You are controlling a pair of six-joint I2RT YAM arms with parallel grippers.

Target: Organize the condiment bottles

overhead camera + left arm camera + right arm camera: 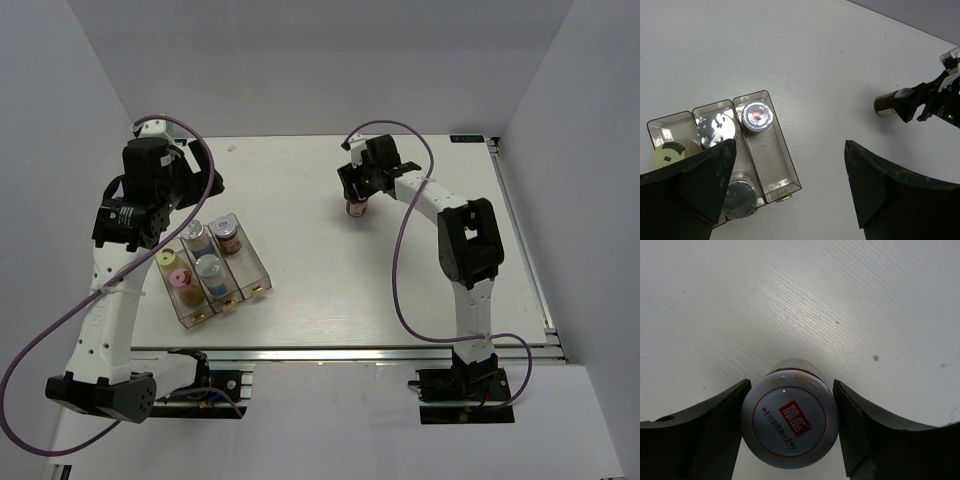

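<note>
Condiment bottles point(205, 268) mostly stand in the clear three-compartment tray point(255, 280) at the left of the table point(320, 290): five are in it, while one dark-bodied jar point(357, 208) stands well apart, toward the far middle. The right gripper point(790, 385) is clamped on that jar's lid point(792, 422), a finger pressed against each side with no gap showing. The left gripper point(790, 145) hangs above the tray, jaws wide apart, nothing between them.

To do this step well, I judge the jar should rise straight up, stay upright, and come down into the bare near half of the tray's right compartment without clipping its thin walls. The lid is smooth, glossy and round-edged, so a slip seems possible; a lower hold would be surer. The tray is hard clear plastic; the table is matte white with fine grain.
</note>
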